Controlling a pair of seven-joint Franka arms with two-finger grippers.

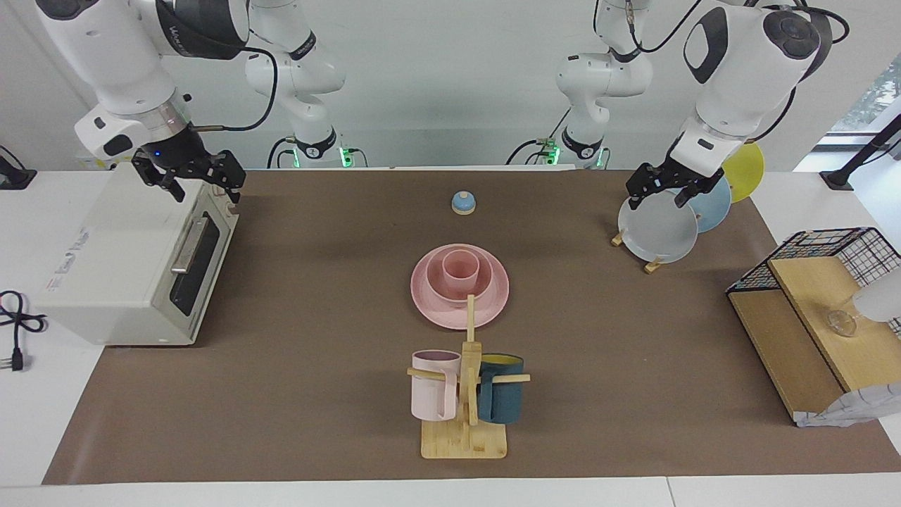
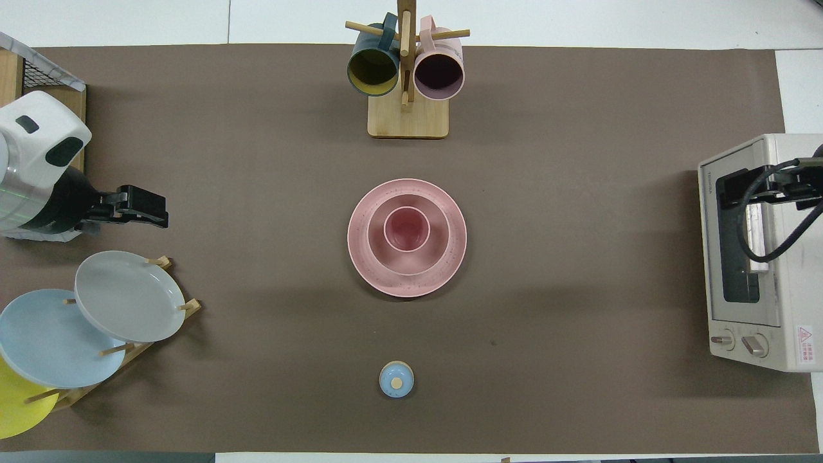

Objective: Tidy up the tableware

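The pink tableware stands stacked at the middle of the table. The cup [image 1: 461, 271] [image 2: 407, 229] sits in the bowl [image 1: 434, 279] [image 2: 379, 247], and the bowl sits on the plate [image 1: 429, 306] [image 2: 366, 270]. My left gripper [image 1: 658, 193] [image 2: 157, 215] hangs open and empty over the plate rack at the left arm's end, well away from the stack. My right gripper [image 1: 188, 179] [image 2: 794, 186] waits open and empty over the toaster oven.
A wooden rack holds a grey plate [image 1: 658, 229], a blue plate [image 1: 711, 204] and a yellow plate [image 1: 747, 171]. A mug tree [image 1: 466, 394] with two mugs stands farther from the robots than the stack. A blue bell [image 1: 462, 203] lies nearer. The toaster oven [image 1: 127, 260] and a wire shelf [image 1: 816, 310] fill the table's ends.
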